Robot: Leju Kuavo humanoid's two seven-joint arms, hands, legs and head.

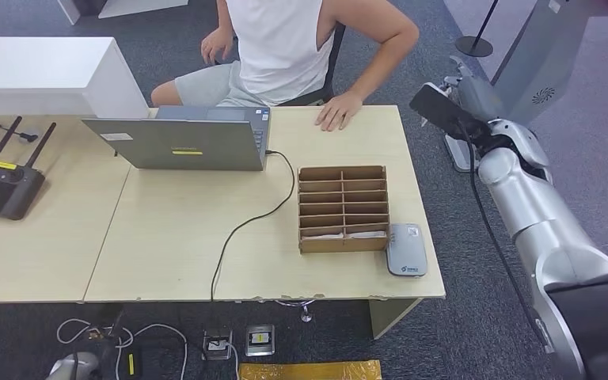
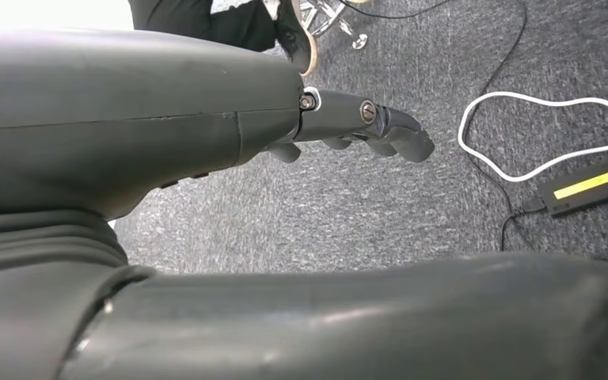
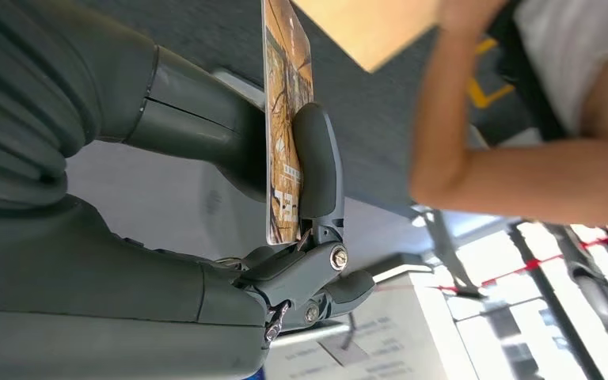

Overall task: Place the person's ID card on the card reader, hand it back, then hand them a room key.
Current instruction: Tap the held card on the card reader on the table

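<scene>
Grey laptop (image 1: 180,142) stands open at table's (image 1: 166,253) far edge; black cable (image 1: 241,229) trails nearward. Black antenna device (image 1: 1,184) sits far left.

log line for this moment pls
right hand pinches card, raised off table's right end | left hand hangs over floor | card reader bare | person's hand rests on table

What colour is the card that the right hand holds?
The card is orange-brown with a dark printed pattern, best seen in the right wrist view.
</scene>
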